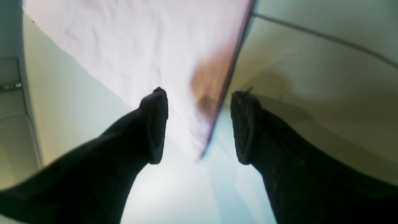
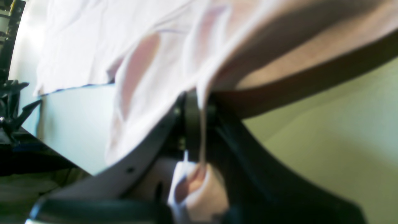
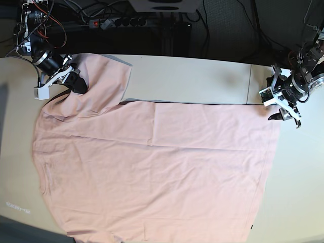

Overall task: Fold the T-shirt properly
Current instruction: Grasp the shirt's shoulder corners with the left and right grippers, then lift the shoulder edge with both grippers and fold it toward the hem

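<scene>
The pale pink T-shirt [image 3: 152, 162] lies spread flat on the table, plain side up; no lettering shows. My right gripper [image 3: 77, 83], at the far left of the base view, is shut on a raised fold of the shirt by its sleeve. In the right wrist view the fabric [image 2: 93, 40] is pinched between the closed fingers of that gripper [image 2: 199, 124]. My left gripper [image 3: 276, 112] is at the shirt's far right corner. In the left wrist view it [image 1: 200, 127] is open, with the shirt's corner edge [image 1: 130, 46] lying between the black fingers [image 1: 155, 124], not pinched.
The beige table [image 3: 192, 76] has a seam line [image 3: 249, 83] near the right. A power strip [image 3: 116, 23] and cables lie behind the table's far edge. The shirt's near hem reaches the table's front edge.
</scene>
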